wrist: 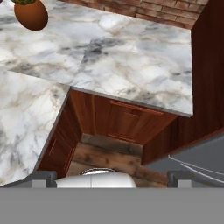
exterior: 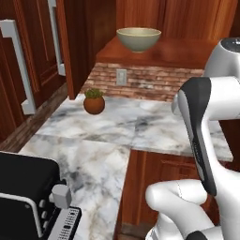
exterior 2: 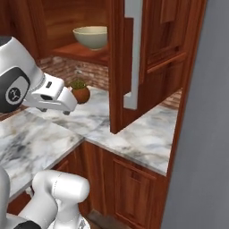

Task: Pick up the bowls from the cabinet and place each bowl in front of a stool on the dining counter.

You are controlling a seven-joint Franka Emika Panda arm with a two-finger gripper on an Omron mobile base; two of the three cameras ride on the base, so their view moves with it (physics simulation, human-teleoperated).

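Note:
A deep grey-olive bowl (exterior: 138, 38) (exterior 2: 91, 36) with a pale inside stands upright on the shelf board of the red-brown wall cabinet (exterior: 159, 52) (exterior 2: 80, 51). The cabinet's doors stand open. My gripper (exterior 2: 66, 111) (wrist: 112, 178) hangs well below and in front of that shelf, over the corner of the marble worktop, pointing down. Its fingers (wrist: 43, 178) are spread wide with nothing between them, so it is open. The cream bowl, the stools and the dining counter are out of view.
A terracotta plant pot (exterior: 94, 103) (exterior 2: 81, 93) (wrist: 30, 13) sits on the L-shaped marble worktop (exterior: 140, 124) by the brick wall. A black appliance (exterior: 26, 197) occupies the near left. An open cabinet door with a silver handle (exterior 2: 133, 53) juts out; a grey panel (exterior 2: 205, 134) stands right.

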